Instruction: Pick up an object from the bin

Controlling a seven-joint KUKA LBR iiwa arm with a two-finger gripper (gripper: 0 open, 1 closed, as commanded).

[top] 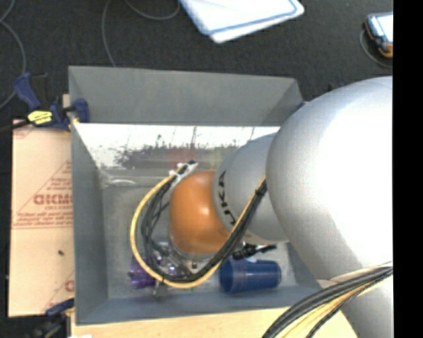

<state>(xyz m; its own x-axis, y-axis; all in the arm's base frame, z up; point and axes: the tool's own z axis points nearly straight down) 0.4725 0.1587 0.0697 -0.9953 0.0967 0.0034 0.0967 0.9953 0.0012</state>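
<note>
Overhead clutter: orange wrist cover point(195, 211) and a loop of black and yellow cables point(141, 224) hanging over the middle of the bin point(89, 218), hiding much of its floor.
Right side: bulky silver arm point(330, 191) reaching in, covering the right wall.
Position of claw point(169, 261): low at the front middle, beneath the orange wrist cover.
State of claw: apart or together, cannot tell.
Left of claw: small purple thing point(140, 278) on the floor by the front wall, just beside the claw; shape unclear.
Right of claw: blue cylinder point(250, 276) on its side along the front wall, near the claw, well apart from the purple thing.
Under the claw: hidden, cannot tell which thing.
Container: grey metal, sloped walls, dark speckles on the back wall.
Beyond the back wall: white flat thing point(241, 16) with a blue edge on the dark floor.
</note>
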